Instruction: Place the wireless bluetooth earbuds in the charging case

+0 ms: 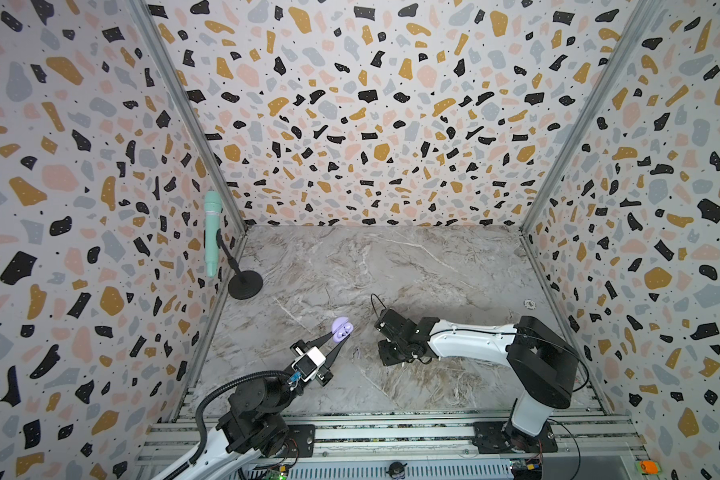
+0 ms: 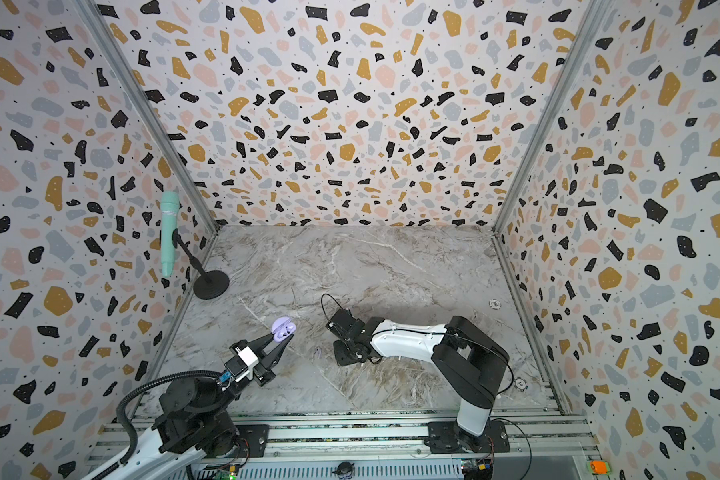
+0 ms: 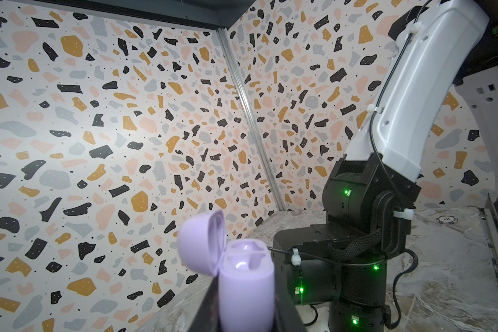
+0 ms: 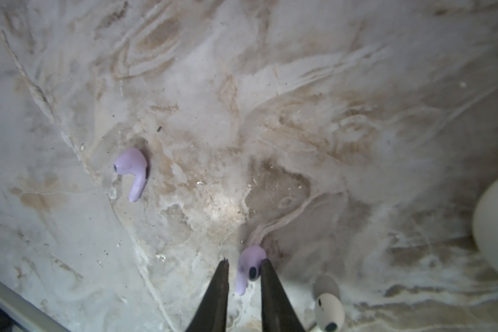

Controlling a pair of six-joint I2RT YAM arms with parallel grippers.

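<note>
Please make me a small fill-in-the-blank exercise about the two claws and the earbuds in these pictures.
1. The left claw holds a case whose lid is ____.
2. The earbud between the fingers of the right claw is ____ in colour.
3. The second earbud of that colour lies apart from both claws, on the ____.

Missing words: open; lavender; table.
</note>
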